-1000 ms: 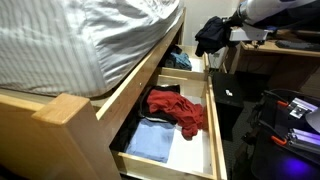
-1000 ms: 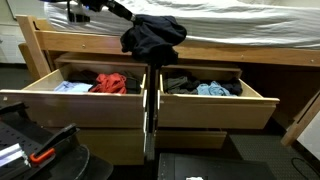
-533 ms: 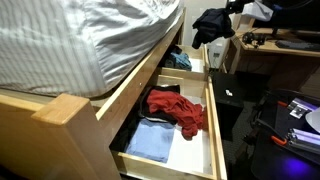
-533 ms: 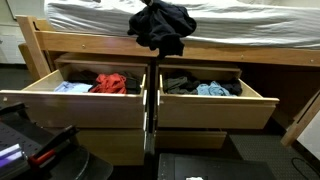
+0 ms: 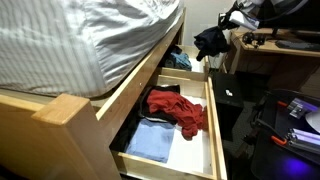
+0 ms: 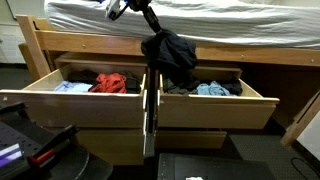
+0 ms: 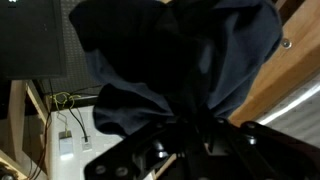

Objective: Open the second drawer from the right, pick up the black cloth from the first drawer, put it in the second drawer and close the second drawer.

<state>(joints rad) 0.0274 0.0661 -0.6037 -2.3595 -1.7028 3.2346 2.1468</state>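
Observation:
The black cloth point(image 6: 168, 55) point(image 5: 210, 40) hangs bunched from my gripper point(image 6: 151, 26) point(image 5: 229, 22), which is shut on its top. In the wrist view the black cloth point(image 7: 170, 60) fills most of the picture above my gripper point(image 7: 190, 128). The cloth dangles in front of the bed, above the post between the two open drawers and the near end of the second drawer point(image 6: 215, 112) point(image 5: 187, 71). The first drawer point(image 6: 70, 110) point(image 5: 215, 130) stands open with a red cloth point(image 5: 178, 108) and a light blue cloth point(image 5: 150, 142) on its white bottom.
The second drawer holds several grey and blue clothes point(image 6: 200, 88). The striped mattress point(image 5: 80, 40) overhangs the drawers. A desk point(image 5: 270, 55) stands behind the arm. A black box point(image 5: 226, 110) lies on the floor beside the first drawer.
The black cloth rose slightly, then came down and shifted toward the second drawer. It hangs longer and lower than a second ago. The grip has stayed shut.

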